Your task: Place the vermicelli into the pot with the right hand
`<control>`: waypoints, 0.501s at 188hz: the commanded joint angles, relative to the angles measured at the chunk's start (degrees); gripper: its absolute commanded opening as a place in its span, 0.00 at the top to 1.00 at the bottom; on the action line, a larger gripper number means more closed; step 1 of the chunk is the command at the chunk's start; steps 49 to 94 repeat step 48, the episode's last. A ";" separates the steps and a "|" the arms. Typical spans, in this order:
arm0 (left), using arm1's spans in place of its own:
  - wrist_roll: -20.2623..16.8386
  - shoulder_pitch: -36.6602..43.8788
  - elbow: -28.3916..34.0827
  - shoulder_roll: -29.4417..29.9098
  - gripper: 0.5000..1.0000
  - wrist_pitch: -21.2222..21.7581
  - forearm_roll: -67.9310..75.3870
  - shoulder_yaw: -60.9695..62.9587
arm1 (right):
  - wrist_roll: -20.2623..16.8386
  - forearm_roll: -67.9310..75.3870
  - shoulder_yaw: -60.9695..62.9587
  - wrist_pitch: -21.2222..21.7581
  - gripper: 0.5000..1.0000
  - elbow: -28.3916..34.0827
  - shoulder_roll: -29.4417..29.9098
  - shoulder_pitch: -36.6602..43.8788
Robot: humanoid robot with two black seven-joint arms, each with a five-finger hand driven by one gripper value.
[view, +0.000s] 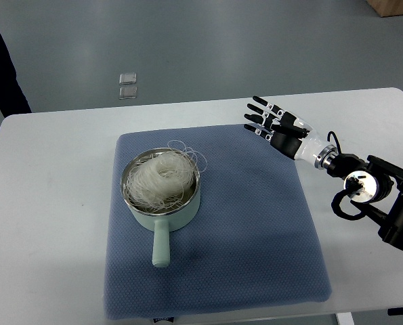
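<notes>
A pale green pot (162, 218) with a short handle pointing toward me sits on the left part of a blue mat (255, 223). A white nest of vermicelli (159, 177) lies inside the pot, with a few loose strands over the far rim. My right hand (267, 122) hovers over the mat's far right corner, well to the right of the pot. Its fingers are spread and it holds nothing. Its arm (370, 189) comes in from the right edge. The left arm is out of view.
The mat lies on a white table (45, 203). Two small clear packets (127, 86) lie on the grey floor beyond the table. A person's dark sleeve (1, 68) shows at the far left edge. A wooden box corner (397, 7) is at top right.
</notes>
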 commanded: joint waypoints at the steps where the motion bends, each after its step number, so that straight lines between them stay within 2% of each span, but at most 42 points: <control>1: 0.00 0.00 0.00 0.00 0.00 0.00 -0.02 0.04 | 0.01 0.01 -0.06 0.14 0.15 -0.17 -0.02 -0.24; 94: 0.00 0.00 0.00 0.00 0.00 0.00 -0.02 0.04 | -0.07 0.01 -0.06 -0.12 0.15 -0.26 -0.28 -0.85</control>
